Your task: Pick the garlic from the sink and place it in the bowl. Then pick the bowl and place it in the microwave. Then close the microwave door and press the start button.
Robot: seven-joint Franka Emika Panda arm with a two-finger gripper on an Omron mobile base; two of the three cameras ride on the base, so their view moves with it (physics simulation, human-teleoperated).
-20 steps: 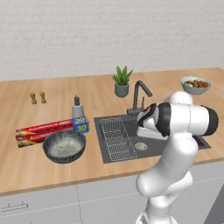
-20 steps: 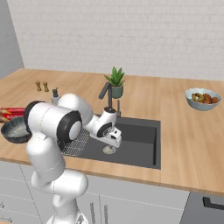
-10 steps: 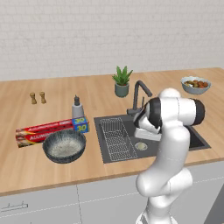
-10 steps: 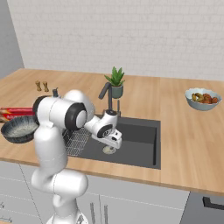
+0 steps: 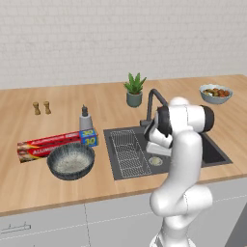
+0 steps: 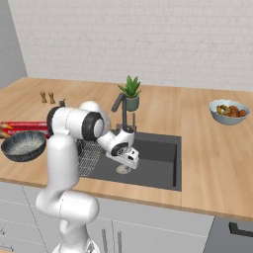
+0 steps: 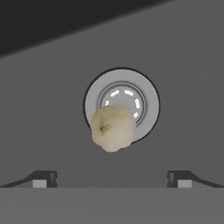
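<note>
Over the sink (image 5: pixel 214 153) floor, wide jaws hover above the garlic (image 7: pixel 112 127) lying on the drain (image 7: pixel 146 98) rim.

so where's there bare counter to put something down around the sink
Bare wood lies between the sink and the food bowl, and front left before the ribbed bowl. It is crowded left of the sink: foil box, bottle, ribbed bowl.
</note>
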